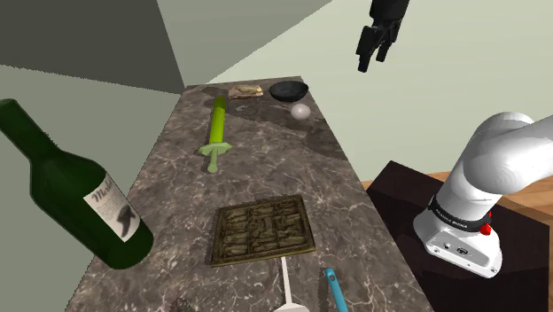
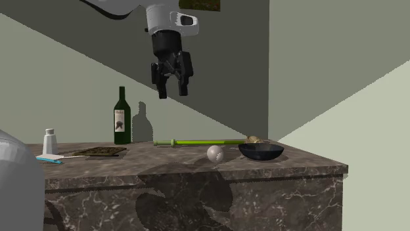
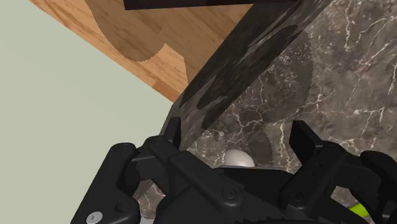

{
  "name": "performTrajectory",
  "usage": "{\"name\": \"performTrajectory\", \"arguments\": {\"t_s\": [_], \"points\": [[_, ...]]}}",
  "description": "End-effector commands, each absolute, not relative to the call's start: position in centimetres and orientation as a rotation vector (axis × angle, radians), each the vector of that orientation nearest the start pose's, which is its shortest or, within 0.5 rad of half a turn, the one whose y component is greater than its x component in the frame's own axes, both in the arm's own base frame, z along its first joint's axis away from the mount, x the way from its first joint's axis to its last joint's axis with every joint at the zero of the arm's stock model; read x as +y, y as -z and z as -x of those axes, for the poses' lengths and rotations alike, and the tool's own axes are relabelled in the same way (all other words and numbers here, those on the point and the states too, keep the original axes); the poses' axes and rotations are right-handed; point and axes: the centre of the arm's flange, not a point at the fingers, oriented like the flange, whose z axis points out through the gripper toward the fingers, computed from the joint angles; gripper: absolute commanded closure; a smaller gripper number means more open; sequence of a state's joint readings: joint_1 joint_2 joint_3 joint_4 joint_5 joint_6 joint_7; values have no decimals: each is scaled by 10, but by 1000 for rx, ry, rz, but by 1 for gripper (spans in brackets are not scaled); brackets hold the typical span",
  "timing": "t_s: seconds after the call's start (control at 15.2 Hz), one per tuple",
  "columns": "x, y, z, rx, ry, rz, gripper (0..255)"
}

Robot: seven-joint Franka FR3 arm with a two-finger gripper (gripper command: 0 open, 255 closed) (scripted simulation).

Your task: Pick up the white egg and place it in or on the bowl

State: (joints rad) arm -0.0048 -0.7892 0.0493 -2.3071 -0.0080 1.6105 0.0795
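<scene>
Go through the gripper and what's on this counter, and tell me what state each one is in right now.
Gripper: fingers open, holding nothing, high above the counter.
Bowl: upright, nothing seen inside.
Egg: lying on the counter beside the bowl, not held.
Bottle: standing upright.
Green stick: lying flat.

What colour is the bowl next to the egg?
Black; the bowl shows best in the second exterior view.
</scene>
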Motion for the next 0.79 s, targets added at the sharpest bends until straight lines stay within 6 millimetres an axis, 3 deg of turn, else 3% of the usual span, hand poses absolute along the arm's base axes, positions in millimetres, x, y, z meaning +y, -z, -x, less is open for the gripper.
{"name": "performTrajectory", "arguments": {"t_s": [0.0,0.73], "points": [[18,-618,-310,76,150,3175,0],[35,-522,-403,-245,332,3215,0]]}}
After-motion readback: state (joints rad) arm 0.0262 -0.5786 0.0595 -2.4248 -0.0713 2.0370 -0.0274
